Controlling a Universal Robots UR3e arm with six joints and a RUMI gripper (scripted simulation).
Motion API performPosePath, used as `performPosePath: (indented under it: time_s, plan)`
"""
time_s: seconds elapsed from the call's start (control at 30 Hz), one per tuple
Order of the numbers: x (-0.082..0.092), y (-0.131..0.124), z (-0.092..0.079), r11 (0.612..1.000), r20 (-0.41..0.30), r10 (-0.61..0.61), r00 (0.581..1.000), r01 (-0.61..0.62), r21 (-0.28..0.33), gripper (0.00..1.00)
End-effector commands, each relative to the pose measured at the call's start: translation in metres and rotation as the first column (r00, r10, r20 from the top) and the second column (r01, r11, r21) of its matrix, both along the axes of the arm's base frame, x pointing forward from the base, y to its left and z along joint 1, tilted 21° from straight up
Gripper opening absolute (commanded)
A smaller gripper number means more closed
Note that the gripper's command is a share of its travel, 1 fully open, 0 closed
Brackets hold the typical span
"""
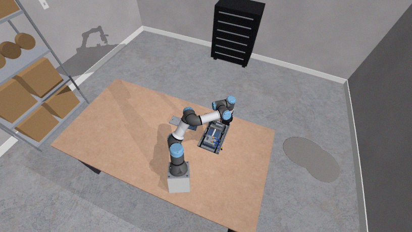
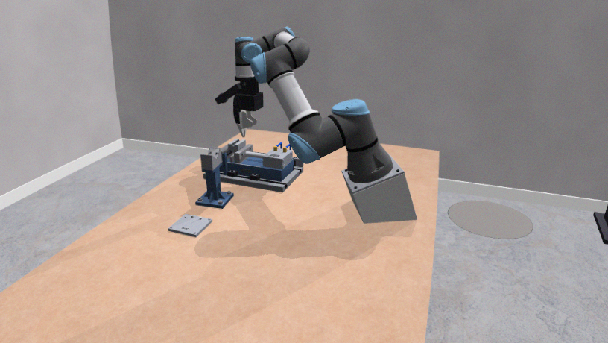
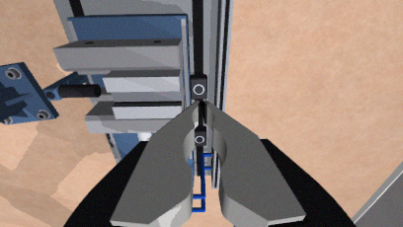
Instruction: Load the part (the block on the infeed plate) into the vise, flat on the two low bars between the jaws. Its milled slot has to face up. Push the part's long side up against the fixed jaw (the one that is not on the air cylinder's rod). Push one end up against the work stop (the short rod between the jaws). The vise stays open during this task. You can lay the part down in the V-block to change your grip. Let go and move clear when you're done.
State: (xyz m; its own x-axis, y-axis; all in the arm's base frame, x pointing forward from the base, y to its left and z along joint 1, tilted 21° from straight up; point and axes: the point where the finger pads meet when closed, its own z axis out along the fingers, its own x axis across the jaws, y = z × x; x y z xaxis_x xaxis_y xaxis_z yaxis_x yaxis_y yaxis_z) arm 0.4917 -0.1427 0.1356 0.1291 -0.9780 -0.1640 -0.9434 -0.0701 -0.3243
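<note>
While the V-block stand [image 1: 194, 127] [image 2: 213, 183] [image 3: 41, 96] rises left of the vise [image 1: 209, 139] [image 2: 260, 169] [image 3: 123, 54], your gripper [image 1: 227, 121] [image 2: 244, 135] [image 3: 201, 103] hangs above it, fingers closed narrow, holding nothing.

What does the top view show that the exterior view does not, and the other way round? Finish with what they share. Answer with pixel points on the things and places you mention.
Only top: a shelf unit [image 1: 29, 59] with brown boxes [image 1: 41, 77].

Only exterior: the notched block [image 2: 207, 162] on its blue stand's post [image 2: 213, 180], and the gripper's shut fingertips [image 2: 243, 131].

Both: the robot arm [image 1: 209, 117] [image 2: 293, 98], table [image 1: 115, 172] [image 2: 212, 294], vise [image 1: 208, 139] [image 2: 259, 171] and flat metal plate [image 1: 174, 120] [image 2: 191, 224].
</note>
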Motion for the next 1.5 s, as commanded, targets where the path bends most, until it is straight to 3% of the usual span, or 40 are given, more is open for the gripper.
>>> performPosePath:
  time_s: [0.0, 1.47]
  plan:
    - [0.0003, -0.0005, 0.0011, 1.000, 0.002, 0.000, 1.000, 0.000, -0.002, 0.00]
    - [0.0016, 0.0003, -0.0028, 1.000, 0.002, 0.000, 1.000, 0.000, -0.002, 0.00]
